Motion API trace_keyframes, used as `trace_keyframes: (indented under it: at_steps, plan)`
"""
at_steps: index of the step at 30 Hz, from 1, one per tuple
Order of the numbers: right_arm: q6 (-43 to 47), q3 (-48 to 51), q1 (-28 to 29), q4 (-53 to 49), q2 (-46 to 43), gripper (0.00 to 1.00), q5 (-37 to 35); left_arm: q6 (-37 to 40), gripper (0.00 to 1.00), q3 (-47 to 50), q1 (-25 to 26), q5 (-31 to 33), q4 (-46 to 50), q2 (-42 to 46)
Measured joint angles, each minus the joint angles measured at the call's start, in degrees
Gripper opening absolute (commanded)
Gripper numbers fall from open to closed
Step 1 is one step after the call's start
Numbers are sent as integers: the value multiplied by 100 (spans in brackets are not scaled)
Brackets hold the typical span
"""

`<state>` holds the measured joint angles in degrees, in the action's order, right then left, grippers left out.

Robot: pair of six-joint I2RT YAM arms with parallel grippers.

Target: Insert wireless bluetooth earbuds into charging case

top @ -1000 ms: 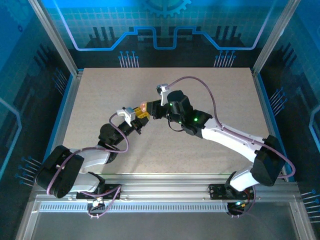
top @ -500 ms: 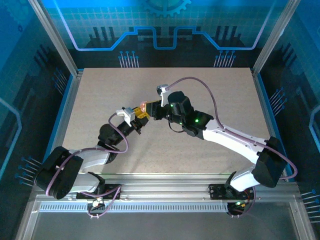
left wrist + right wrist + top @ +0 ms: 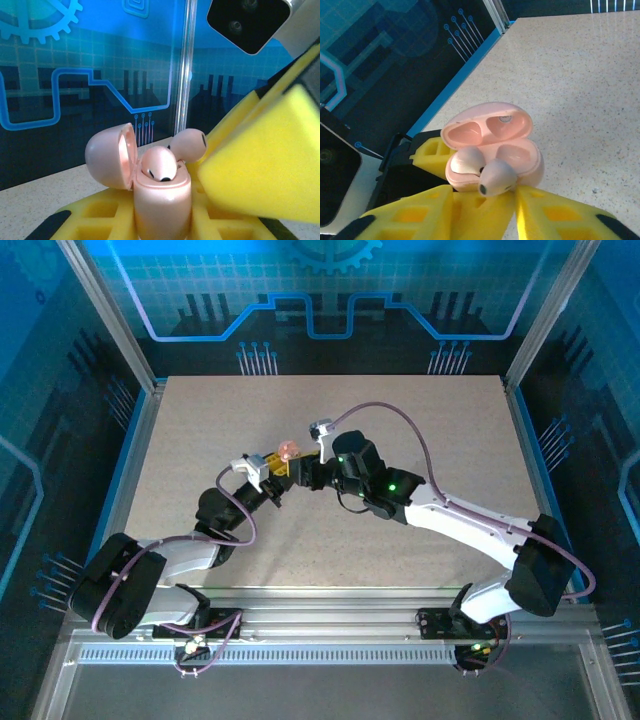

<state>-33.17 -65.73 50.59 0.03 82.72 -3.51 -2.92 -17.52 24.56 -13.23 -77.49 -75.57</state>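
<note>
From above, the two arms meet over the middle of the tabletop [image 3: 420, 420]. The left gripper [image 3: 281, 470] is squeezed tight on the pink charging case [image 3: 289, 450], and the right gripper [image 3: 301, 471] is just beside it. In the left wrist view, the pink charging case [image 3: 161, 200] stands up between the left gripper's yellow fingers [image 3: 95, 217]. Its lid [image 3: 112, 157] is flipped open to the left. The first earbud [image 3: 159, 165] sits in the case. The second earbud [image 3: 189, 144] rests at the case's edge and touches one yellow finger [image 3: 260, 165] of the right gripper. In the right wrist view, the right gripper [image 3: 484, 197] has its fingers apart. The second earbud [image 3: 496, 180] lies between them on the front rim of the pink charging case [image 3: 522, 160], not all the way in. The first earbud [image 3: 466, 161] sits in its hole beside it, under the open lid [image 3: 490, 122].
</note>
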Motion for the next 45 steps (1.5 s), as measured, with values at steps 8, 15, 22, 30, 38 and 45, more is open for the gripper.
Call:
trace_keyframes:
  at_steps: [8, 15, 22, 30, 38, 45]
  plan:
    - [46, 13, 0, -48, -297, 57, -68, 2, 24, 0, 0, 0, 0, 0]
    - [63, 11, -33, -85, -610, 59, -81, 4, 24, 0, 0, -2, 0, 0]
    - [-39, -107, -291, -424, -527, 60, 13, 4, 24, 0, 0, -4, 0, 0]
    - [-133, -133, -341, -476, -297, 60, 262, 7, 24, 0, 0, -4, -2, 31]
    - [-181, -136, -369, -485, -236, 59, 358, 26, 24, 0, 0, -4, -2, 33]
    - [-278, -136, -396, -516, -190, 55, 350, 26, 24, 0, 0, -4, -2, 68]
